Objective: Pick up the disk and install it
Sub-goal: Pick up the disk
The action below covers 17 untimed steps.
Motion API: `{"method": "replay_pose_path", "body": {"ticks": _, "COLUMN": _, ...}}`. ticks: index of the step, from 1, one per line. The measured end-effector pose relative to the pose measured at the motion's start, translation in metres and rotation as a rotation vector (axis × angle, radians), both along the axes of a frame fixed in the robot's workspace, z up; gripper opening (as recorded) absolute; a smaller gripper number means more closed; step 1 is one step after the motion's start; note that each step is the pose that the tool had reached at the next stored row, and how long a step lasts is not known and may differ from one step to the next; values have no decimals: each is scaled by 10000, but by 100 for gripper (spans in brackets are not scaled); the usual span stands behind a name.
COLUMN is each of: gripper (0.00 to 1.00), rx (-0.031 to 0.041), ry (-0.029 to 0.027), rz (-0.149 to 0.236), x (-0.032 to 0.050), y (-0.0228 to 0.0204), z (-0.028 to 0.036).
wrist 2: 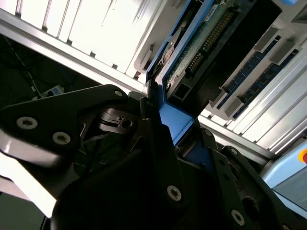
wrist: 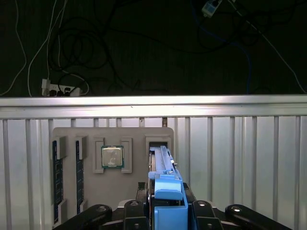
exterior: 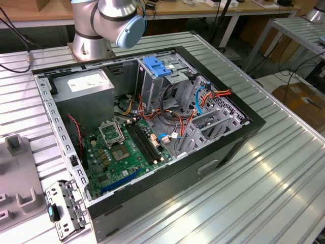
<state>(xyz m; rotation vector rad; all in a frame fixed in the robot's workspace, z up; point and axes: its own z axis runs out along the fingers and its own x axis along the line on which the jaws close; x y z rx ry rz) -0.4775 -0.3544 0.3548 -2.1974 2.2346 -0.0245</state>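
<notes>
In both wrist views my gripper is shut on the disk, held on edge between the dark fingers. Its blue plastic bracket runs along the edge, and its green circuit board shows in the second wrist view. The disk's far end lies at the slot of a grey holder tray; I cannot tell whether it still sits in that slot. In the exterior view the open computer case lies on the table, with a metal drive cage with a blue top inside.
The tray also holds a processor chip and memory sticks. Beyond the table's edge rail lie dark floor and cables. In the case are a motherboard, a grey power supply and cable bundles. The arm's base stands behind it.
</notes>
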Motion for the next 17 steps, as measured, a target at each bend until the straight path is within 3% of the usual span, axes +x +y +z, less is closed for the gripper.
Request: {"method": "replay_pose_path", "body": {"ticks": 17, "gripper": 37, "rx": 0, "ry": 0, "rz": 0, "x": 0, "y": 0, "z": 67}}
